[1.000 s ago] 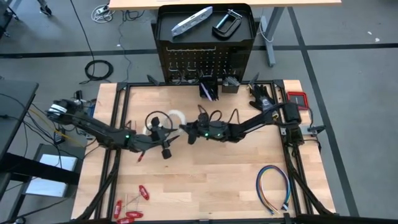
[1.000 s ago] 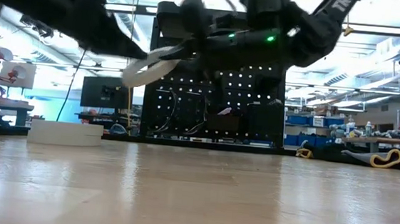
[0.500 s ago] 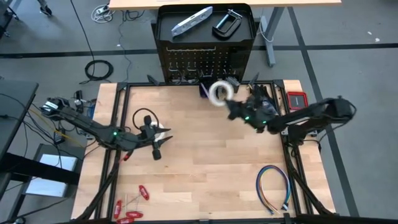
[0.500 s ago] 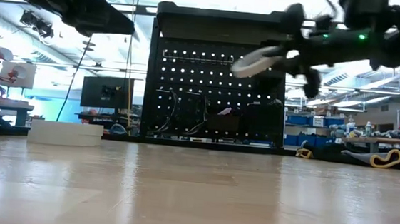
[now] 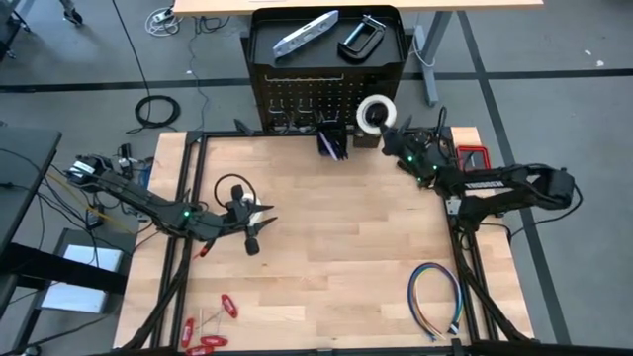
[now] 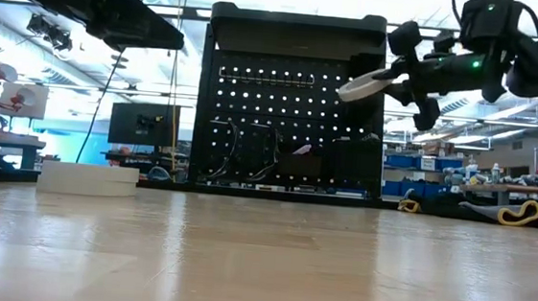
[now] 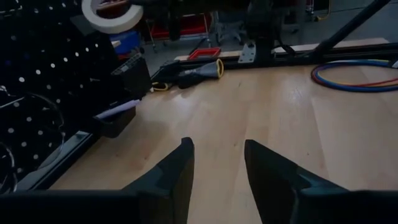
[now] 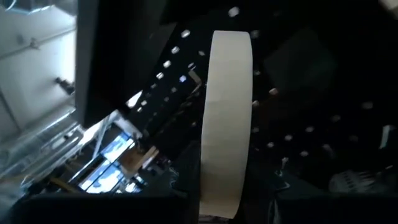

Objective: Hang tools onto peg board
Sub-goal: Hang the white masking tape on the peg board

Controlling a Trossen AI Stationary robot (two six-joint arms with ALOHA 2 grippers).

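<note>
My right gripper (image 5: 388,129) is shut on a white tape roll (image 5: 376,114), held up in front of the right part of the upright black peg board (image 5: 326,94); the low view shows the roll (image 6: 370,83) tilted beside the board's top. A silver bar tool (image 5: 305,33) and a black C-clamp (image 5: 361,38) lie on the board's top tray. My left gripper (image 7: 217,163) hangs open above the table's left half, beside a black cable loop (image 5: 232,188). A second white roll (image 6: 87,177) lies flat on the table. My right gripper pinches the tape roll's ring wall (image 8: 221,196) between its two fingers, one on each flat face, at the side of the ring nearest the arm. The fingers come from the table's right and near side, about level. The roll is lifted clear, tilted, its hole showing from above.
Two small black bins (image 5: 348,140) hang low on the board, one with dark pens. A red case (image 5: 473,158) sits at the table's far right, a multicoloured wire loop (image 5: 435,297) at the near right, and red-handled tools (image 5: 208,331) at the near left.
My right gripper has swung fast from the table's middle toward the far right and up to the peg board, tipping upward, carrying the tape roll clear of the table. My left gripper has drawn back a little toward the left edge and risen slightly.
</note>
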